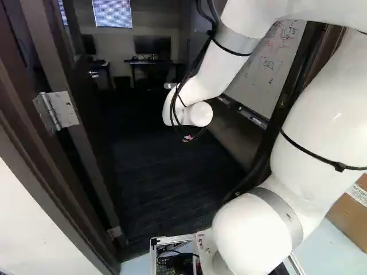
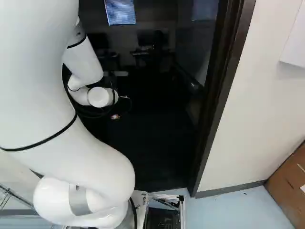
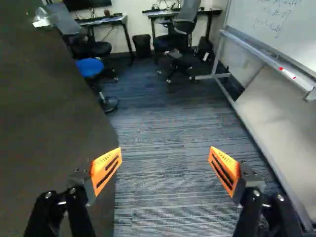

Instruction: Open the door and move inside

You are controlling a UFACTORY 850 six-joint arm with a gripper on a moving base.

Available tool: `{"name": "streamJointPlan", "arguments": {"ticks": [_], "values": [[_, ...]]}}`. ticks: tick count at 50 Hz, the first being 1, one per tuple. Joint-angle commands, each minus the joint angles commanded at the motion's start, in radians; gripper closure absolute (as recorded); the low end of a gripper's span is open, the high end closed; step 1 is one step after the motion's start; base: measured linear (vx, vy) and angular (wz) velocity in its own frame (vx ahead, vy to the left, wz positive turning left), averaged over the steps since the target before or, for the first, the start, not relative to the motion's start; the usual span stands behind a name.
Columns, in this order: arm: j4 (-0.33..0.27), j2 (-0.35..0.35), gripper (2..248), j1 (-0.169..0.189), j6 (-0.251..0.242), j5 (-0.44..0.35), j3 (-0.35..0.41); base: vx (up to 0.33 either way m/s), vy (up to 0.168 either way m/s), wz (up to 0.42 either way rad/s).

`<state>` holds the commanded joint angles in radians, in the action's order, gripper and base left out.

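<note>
Relation of door to gripper, read from left to right. The hinge (image 1: 55, 112), at the left of the left base view, marks the side on which the door (image 3: 54, 113) hangs; the panel stands open, reaching into the room, on the robot's left. Its metal handle (image 3: 42, 19) lies well ahead of the gripper (image 3: 165, 170), near the far part of the door's edge. In the wrist view that edge, the long line of the panel, runs forward and slants toward the handle side, and the near finger is seen against the door's face; whether the two touch cannot be told. The gripper is spread wide, with its orange pads well apart and nothing pinched between them. Beyond the door's edge stands a blue stool (image 3: 90, 67). Right of the door, the carpet (image 3: 158, 148) forms a lane leading into the room, and the opposite finger points over it. The whiteboard (image 3: 291, 29) borders this lane on the side away from the door; the door frame (image 2: 214, 109) closes the opening at the right of the right base view. The step in hand is judged to be entry: the base would probably advance along the lane, keeping the arm (image 1: 200, 86) clear of the door, since a brush against the panel could swing it.
</note>
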<state>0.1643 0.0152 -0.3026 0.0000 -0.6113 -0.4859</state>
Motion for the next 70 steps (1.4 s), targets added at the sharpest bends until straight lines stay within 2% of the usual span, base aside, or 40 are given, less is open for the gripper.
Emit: {"name": "streamJointPlan", "arguments": {"ticks": [16,32,46,70], "values": [[-0.009,0.014,3,0.016,0.000,-0.014,0.021,0.000,0.000,0.000],[-0.029,0.047,3,0.054,0.000,-0.046,0.071,0.000,0.000,0.000],[-0.057,0.091,3,0.105,0.000,-0.090,0.138,0.000,0.000,0.000],[-0.116,0.186,3,0.214,0.000,-0.185,0.281,0.000,0.000,0.000]]}}
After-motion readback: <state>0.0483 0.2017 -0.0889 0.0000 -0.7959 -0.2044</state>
